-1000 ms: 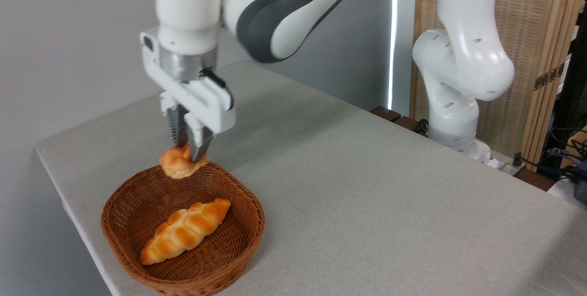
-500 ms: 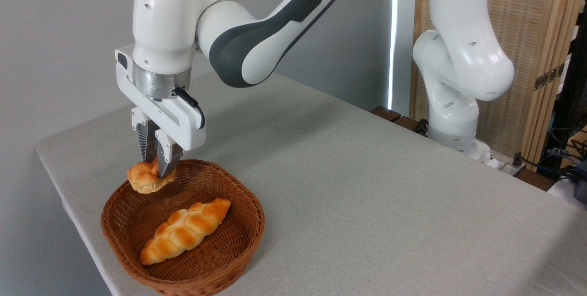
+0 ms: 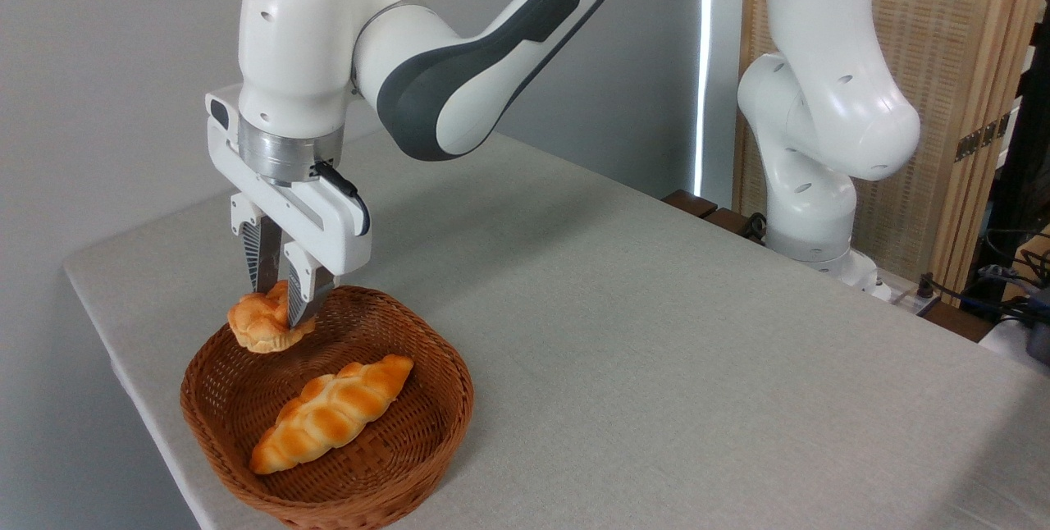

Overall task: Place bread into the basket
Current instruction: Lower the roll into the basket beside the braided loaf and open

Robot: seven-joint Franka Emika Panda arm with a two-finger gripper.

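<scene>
My claw [image 3: 280, 307] is opening on the bread [image 3: 264, 325], letting go of it from above near its right side. The bun rests on the far-left part of the basket [image 3: 447, 399], at the rim there. It looks inside the rim line but only barely, hard to tell exactly from this angle. It does not touch the wicker floor as far as I can see.

The basket sits at the near-left corner of the table [image 3: 656, 333]. A long braided loaf [image 3: 332, 411] lies in the middle of it, running near-left to far-right. The bun is apart from that loaf, to its far left.

Progress, my judgement: pickup is done, carry to the basket is basically done. Left to do: finish opening my fingers, which are already parting. After that, lift clear.

Risk: a release this close to the rim could let the bun roll out onto the table. There is free floor between the far-left wall and the loaf.

My arm's base [image 3: 812, 243] stands at the far right of the table, well apart from all this.
</scene>
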